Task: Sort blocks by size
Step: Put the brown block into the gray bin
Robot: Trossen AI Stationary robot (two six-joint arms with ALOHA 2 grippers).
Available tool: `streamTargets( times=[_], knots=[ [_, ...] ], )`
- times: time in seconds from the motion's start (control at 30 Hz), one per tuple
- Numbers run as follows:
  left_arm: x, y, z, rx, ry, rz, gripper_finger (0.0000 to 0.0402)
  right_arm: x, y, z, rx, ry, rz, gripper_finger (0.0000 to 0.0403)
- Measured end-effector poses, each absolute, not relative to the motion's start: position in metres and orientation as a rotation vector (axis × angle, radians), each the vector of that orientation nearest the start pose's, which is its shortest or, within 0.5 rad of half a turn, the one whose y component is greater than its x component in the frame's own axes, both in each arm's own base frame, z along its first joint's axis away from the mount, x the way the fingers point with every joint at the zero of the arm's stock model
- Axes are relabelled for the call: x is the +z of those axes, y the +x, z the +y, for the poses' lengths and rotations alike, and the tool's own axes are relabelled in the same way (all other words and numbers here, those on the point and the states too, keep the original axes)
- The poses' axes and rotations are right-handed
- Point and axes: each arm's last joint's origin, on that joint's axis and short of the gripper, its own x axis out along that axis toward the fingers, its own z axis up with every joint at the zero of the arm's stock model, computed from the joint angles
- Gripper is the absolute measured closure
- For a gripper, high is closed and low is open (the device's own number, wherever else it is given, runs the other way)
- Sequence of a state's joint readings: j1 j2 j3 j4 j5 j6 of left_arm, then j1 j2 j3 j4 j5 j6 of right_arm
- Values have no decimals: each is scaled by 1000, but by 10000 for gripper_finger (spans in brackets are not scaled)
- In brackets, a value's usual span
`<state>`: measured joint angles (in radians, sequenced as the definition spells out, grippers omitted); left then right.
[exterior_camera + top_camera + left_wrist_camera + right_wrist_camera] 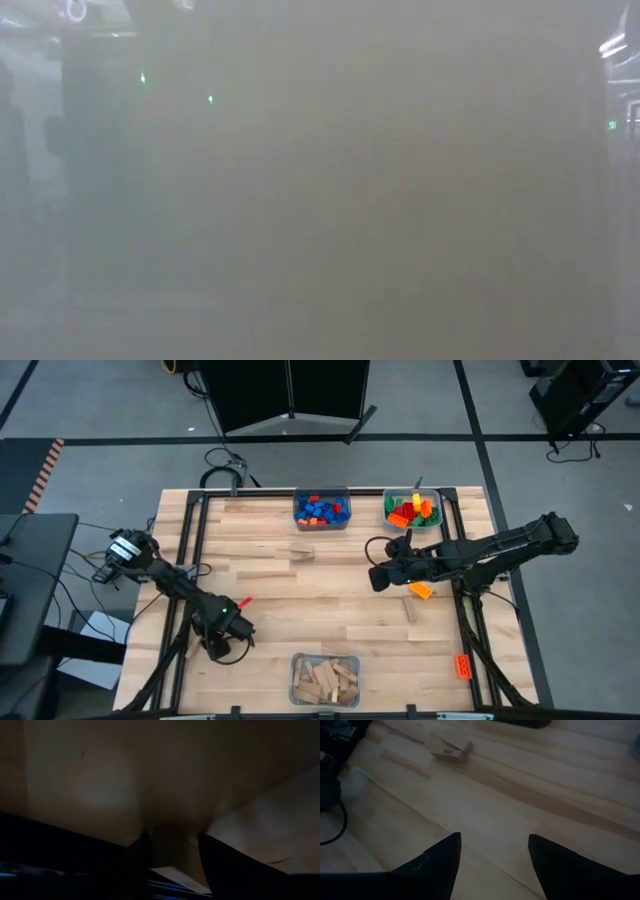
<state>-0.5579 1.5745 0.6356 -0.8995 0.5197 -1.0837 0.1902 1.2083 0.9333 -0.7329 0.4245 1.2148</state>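
Observation:
My left gripper (236, 632) is low over the table's near left part, closing on a tan wooden block (169, 842) that fills the gap between its dark fingers. My right gripper (378, 577) hangs open above the table's right half, with bare wood between its fingers (495, 852). An orange brick (421, 591) and a wooden block (408, 610) lie flat on the table just beside it. Another wooden block (300, 550) (452, 752) lies flat near the table's middle. A small red piece (245, 601) lies by the left arm. My left gripper has the wooden block between its two fingers, one finger (137, 865) on each of two opposite sides. The fingers slant steeply down toward the table. In the dark wrist view, which part of the block they are on and whether it rests on the table do not show.
A bin of blue bricks (320, 510) and a bin of mixed coloured bricks (412, 510) stand at the far edge. A bin of wooden blocks (325, 680) stands at the near edge. An orange brick (462, 665) lies by the right rail. The low view is fogged.

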Motion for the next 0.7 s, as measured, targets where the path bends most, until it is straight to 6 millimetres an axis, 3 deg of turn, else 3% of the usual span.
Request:
streamTargets(
  times=[0.27,0.4,0.5,0.7],
  knots=[
    [117,159,-116,322,-683,2062,339,262,227,31,-745,803,686,157],
    [124,170,-113,357,-628,1986,339,262,227,31,-743,795,688,156],
    [138,190,-113,355,-595,1857,339,262,227,31,-743,792,692,157],
    [191,237,-107,303,-429,1611,339,262,226,33,-736,790,698,158]
  ],
)
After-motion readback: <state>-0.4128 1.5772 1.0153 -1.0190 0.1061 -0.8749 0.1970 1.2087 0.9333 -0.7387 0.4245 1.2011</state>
